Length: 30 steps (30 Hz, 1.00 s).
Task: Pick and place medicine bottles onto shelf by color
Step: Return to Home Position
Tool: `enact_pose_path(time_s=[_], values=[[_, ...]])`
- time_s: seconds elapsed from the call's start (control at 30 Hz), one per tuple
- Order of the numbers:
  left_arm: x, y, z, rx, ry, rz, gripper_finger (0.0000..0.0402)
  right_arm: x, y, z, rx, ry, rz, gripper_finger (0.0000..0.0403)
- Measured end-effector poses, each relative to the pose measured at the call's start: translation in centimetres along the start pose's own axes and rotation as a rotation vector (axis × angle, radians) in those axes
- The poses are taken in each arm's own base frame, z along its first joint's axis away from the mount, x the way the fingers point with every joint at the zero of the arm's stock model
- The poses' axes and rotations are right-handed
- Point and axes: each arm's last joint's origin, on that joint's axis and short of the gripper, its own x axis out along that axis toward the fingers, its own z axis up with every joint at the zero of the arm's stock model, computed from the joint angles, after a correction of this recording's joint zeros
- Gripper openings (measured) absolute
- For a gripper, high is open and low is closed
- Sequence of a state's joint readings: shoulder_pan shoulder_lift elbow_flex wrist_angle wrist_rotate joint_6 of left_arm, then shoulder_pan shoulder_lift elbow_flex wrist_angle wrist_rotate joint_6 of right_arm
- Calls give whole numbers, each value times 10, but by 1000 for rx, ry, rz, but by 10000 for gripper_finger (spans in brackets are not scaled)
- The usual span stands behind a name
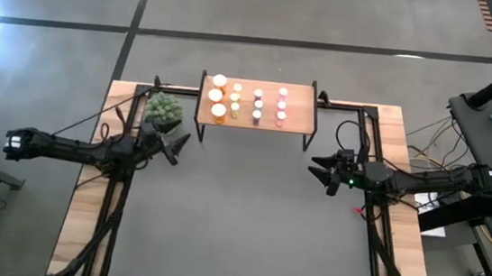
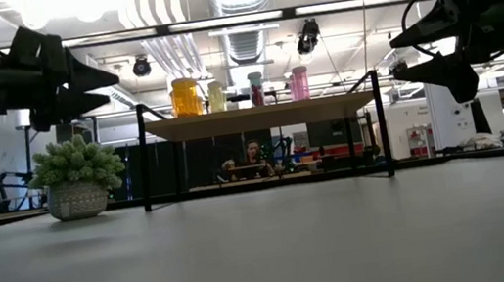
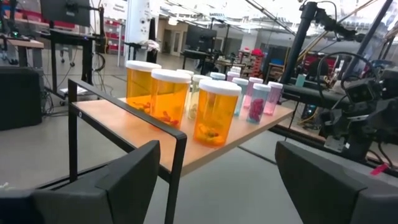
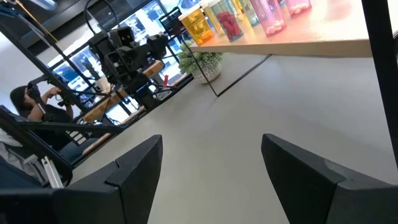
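Note:
The medicine bottles (image 1: 248, 100) all stand upright on their bases on the shelf (image 1: 298, 116), a light-wood board on black legs at the table's far middle. They stand in rows by colour: orange (image 3: 215, 112) at the left, then yellowish (image 2: 216, 95), dark (image 2: 256, 89) and pink (image 2: 299, 82). My left gripper (image 1: 180, 147) hovers open above the table, near the shelf's left end and beside the plant. My right gripper (image 1: 314, 167) hovers open near the shelf's right end. Both point level toward the table's middle, with nothing between their fingers (image 3: 134, 174) (image 4: 134, 165).
A green bushy plant (image 1: 163, 109) in a pot stands at the shelf's left, close to my left gripper. The grey table top (image 1: 247, 220) spreads bare between the arms and toward the near edge. A person (image 4: 31, 99) sits beyond the table.

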<state>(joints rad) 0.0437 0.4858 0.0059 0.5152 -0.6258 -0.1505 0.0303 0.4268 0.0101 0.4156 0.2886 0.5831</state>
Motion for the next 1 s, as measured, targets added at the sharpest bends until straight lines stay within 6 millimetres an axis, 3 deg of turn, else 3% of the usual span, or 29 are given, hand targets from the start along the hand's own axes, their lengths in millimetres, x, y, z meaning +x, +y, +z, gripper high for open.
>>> enact_pose_path(time_s=[0.73,1.0], values=[[6,-2,-16,81,111,16,302,0,0,0,0,-1,0,265],[9,-3,-25,130,178,23,302,-10,5,13,38,-106,69,265]])
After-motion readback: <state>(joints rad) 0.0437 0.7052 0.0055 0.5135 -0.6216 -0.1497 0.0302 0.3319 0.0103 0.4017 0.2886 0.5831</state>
